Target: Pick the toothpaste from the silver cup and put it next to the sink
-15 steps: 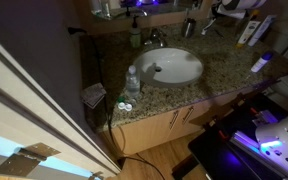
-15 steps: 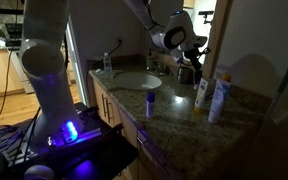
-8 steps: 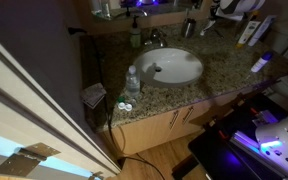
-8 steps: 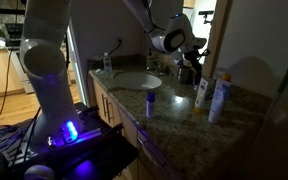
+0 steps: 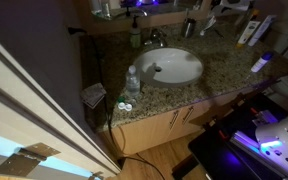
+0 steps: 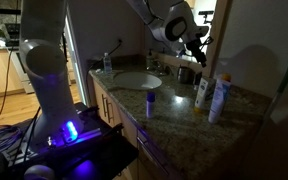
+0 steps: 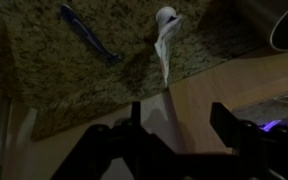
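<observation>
Nothing legible on the toothpaste point(image 7: 166, 45): too dim and too small in the wrist view for any brand or print. Appears as a slim whitish tube, faintly creased, with a rounded cap at the far end, paler than anything around it. Up behind the sink point(image 5: 174, 68), near the silver cup point(image 6: 187, 73), a dull grey tumbler standing at the back of the sink beside the chrome faucet point(image 5: 154, 38). Stands upright on its cap on the speckled granite counter point(image 5: 224, 72), crossing the counter's edge in the wrist view and throwing a shadow on the stone. Gripper point(image 7: 176, 112) opening, no longer on the near end of the tube, as far as can be read; pads lost in darkness between two black finger shapes. Slim blue handle point(image 7: 89, 35) flat on the granite, well apart from the tube. Printing on the white-and-yellow box point(image 6: 202, 93) and the blue-and-white tube point(image 6: 220, 98), both upright farther along the counter from the sink, too small to read. Same for the clear plastic bottle point(image 5: 132, 82) on the sink's opposite side.
</observation>
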Action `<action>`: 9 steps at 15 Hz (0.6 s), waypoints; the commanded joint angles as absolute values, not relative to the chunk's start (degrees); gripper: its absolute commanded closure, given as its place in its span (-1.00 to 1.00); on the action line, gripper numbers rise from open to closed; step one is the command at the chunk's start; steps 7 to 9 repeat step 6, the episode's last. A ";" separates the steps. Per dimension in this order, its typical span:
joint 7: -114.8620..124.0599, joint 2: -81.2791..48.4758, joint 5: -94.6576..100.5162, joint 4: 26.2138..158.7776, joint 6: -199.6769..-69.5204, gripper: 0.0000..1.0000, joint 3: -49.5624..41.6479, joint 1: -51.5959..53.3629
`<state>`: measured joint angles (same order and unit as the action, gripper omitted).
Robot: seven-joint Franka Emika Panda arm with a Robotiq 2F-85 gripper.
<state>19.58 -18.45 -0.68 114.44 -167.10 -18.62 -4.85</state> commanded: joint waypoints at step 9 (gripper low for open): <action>12.12 -7.32 -2.15 113.05 -144.70 -1.00 -14.72 -8.04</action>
